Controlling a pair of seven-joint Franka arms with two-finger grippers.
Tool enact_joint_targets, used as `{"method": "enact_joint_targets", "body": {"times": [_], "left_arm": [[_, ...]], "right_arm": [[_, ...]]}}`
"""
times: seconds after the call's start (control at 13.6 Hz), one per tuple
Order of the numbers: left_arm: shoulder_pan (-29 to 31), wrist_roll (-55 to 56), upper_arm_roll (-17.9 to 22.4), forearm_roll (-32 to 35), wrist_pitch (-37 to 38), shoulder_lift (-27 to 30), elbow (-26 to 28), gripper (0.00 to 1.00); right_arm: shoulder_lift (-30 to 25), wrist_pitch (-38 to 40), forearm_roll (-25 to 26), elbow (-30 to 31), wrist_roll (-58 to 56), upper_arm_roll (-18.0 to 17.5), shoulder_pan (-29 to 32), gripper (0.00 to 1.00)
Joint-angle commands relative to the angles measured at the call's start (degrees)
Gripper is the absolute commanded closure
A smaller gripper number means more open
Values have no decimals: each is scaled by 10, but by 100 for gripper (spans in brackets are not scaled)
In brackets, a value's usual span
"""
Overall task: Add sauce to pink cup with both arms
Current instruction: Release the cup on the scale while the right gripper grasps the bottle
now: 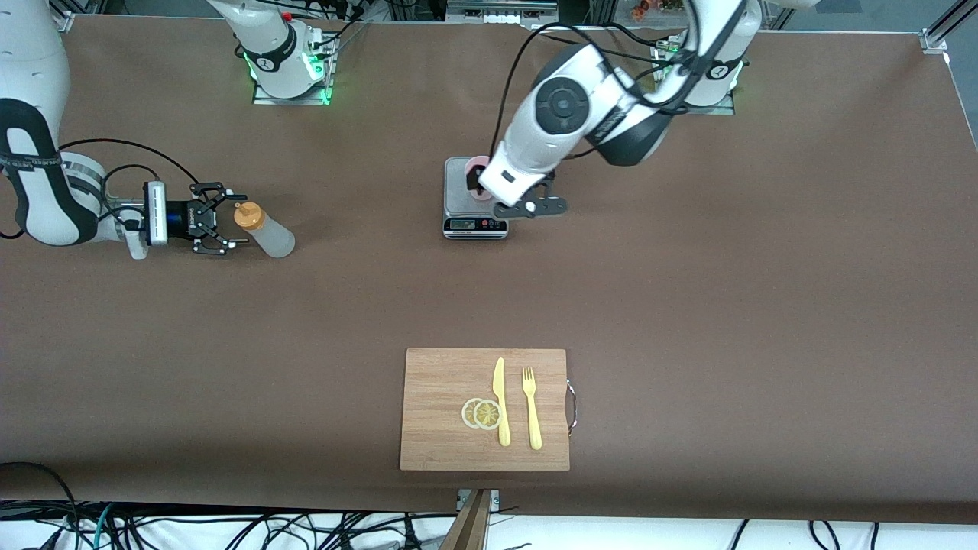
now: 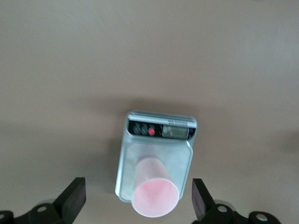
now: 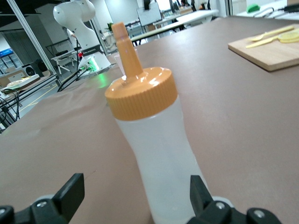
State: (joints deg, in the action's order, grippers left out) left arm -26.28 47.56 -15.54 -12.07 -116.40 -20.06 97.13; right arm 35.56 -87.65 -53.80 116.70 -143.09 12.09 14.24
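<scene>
Here, on a brown-covered table (image 1: 688, 305), the right gripper (image 1: 221, 218) sits with its fingers spread wide either side of the sauce bottle (image 1: 267, 231), gripping nothing. At mid-table the pink cup (image 2: 154, 191) stands on a grey scale (image 1: 458, 210), the left gripper (image 1: 489, 200) hovering over it, fingers wide apart and empty. A wooden cutting board (image 1: 443, 412) lies nearer the front camera

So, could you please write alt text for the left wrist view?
A pink cup stands on a grey scale on the brown table, directly below the left gripper, whose open fingers frame it without touching.
</scene>
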Motion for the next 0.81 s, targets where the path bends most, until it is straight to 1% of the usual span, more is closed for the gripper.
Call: {"method": "enact_joint_targets", "body": {"times": [0.0,0.07,0.15,0.29,0.37,0.51,0.59,0.66,0.73], "left_arm": [[18,-88,62,-7,92,19,-57,0],[28,-140,87,-8,126,19,-82,0],[33,-184,115,-8,156,19,-100,0],[40,-284,185,-9,187,28,-113,0],[52,-341,210,-8,197,35,-113,0],[90,-394,237,-7,211,54,-113,0],[111,-395,240,-8,224,66,-113,0],[138,-394,241,-8,238,80,-114,0],[162,-394,241,-7,245,93,-117,0]], "right_arm": [[15,20,-11,-31,-21,-18,7,0],[18,30,-11,-36,-25,-19,6,0],[23,37,-11,-41,-27,-29,6,0],[33,40,-12,-47,-36,-34,6,0],[35,41,-13,-48,-36,-35,6,0],[40,42,-16,-47,-36,-37,4,2],[43,45,-12,-49,-41,-44,4,15],[43,46,-14,-51,-47,-44,3,22],[44,46,-13,-51,-48,-44,3,34]]}}
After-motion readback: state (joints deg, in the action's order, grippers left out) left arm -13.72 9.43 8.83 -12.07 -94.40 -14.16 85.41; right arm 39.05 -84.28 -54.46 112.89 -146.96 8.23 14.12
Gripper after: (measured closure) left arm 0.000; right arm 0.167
